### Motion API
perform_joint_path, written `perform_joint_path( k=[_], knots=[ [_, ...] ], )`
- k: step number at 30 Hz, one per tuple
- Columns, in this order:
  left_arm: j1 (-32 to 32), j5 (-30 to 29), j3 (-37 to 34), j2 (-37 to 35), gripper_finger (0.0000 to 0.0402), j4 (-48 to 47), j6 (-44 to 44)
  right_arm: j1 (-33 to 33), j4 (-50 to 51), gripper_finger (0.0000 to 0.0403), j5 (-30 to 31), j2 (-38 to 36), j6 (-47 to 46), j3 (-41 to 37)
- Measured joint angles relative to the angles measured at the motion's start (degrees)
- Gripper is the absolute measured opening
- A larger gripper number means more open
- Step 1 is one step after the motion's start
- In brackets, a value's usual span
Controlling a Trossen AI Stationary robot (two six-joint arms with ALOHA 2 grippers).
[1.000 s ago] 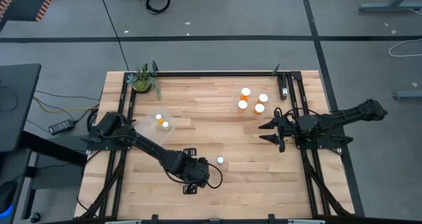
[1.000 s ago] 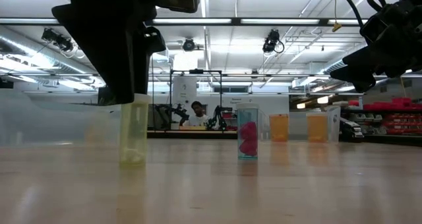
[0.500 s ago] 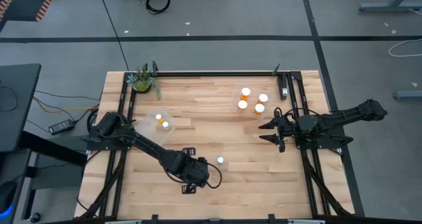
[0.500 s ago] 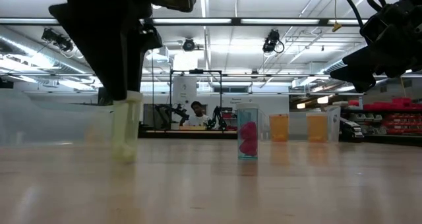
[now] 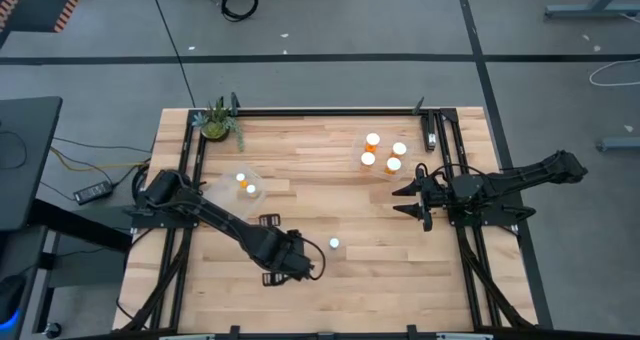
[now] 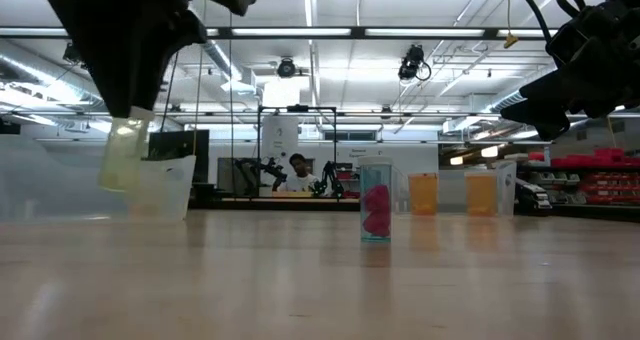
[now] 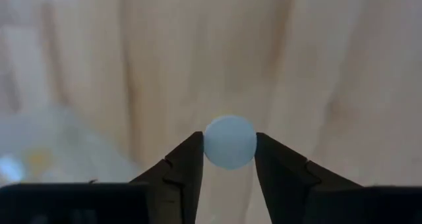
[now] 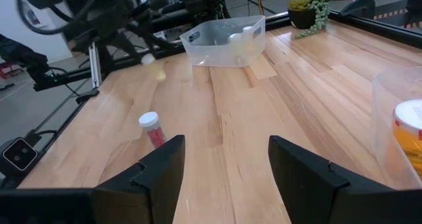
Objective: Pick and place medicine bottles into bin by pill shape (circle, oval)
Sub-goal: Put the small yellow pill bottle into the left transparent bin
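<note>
1. high view: we are seeing the left gripper [image 5: 290, 263] hanging over the near middle of the table [image 5: 330, 300], with the clear bin on the left [image 5: 243, 185] lying up and to its left, toward the plant [image 5: 217, 120]. one loose bottle [image 5: 334, 244] is standing just beside the left gripper on the right. the right gripper [image 5: 408, 200] is waiting by the right rail, close below the second bin [image 5: 383, 152] with four bottles; its fingers are standing apart and holding nothing.

2. low view: we are watching a pale bottle [image 6: 124, 155] hanging clear of the wood under the dark left gripper, slightly tilted, its long axis near upright. the clear bin on the left [image 6: 165, 187] is sitting just beside it in this view, farther back. the loose bottle [image 6: 375, 200], with pink pills inside, is standing upright well apart.

3. left wrist view: we are looking down on a white cap [image 7: 229, 141] pinched between the two dark fingers [image 7: 179, 171]; the fingers are clamped on the bottle.

4. right wrist view: we are seeing the right arm's fingers [image 8: 158, 165] spread wide and empty, the pink-pill bottle [image 8: 151, 128] ahead of them and the clear bin on the left [image 8: 224, 39] beyond. we are judging that the carry runs from the left gripper toward that bin, the left arm being much the nearer.
</note>
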State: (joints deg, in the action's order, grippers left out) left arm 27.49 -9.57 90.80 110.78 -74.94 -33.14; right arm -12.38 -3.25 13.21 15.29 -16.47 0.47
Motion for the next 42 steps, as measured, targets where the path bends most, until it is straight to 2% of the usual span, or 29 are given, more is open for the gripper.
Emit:
perform_joint_path(
  k=[9, 19, 26, 34, 42],
  knots=[
    [0.35, -5.94, -0.49, -2.15, 0.0127, -10.13, -2.73, -0.02, 0.13, 0.0225, 0.00, 0.00, 0.00, 0.00],
    [1.02, -13.41, -6.50, -14.91, 0.0131, -12.62, -11.94, -0.02, 0.50, 0.0225, 0.00, 0.21, 0.00, 0.00],
    [1.02, -13.94, -17.79, -23.55, 0.0137, -10.55, -18.91, -0.02, 0.55, 0.0225, 0.00, 0.26, 0.00, 0.00],
    [1.02, -11.84, -33.29, -33.74, 0.0130, -1.58, -24.20, -0.02, 0.55, 0.0225, 0.00, 0.26, 0.00, 0.00],
    [1.02, -10.74, -44.30, -45.67, 0.0139, 3.48, -32.32, -0.02, 0.55, 0.0225, 0.00, 0.26, 0.00, 0.00]
  ],
)
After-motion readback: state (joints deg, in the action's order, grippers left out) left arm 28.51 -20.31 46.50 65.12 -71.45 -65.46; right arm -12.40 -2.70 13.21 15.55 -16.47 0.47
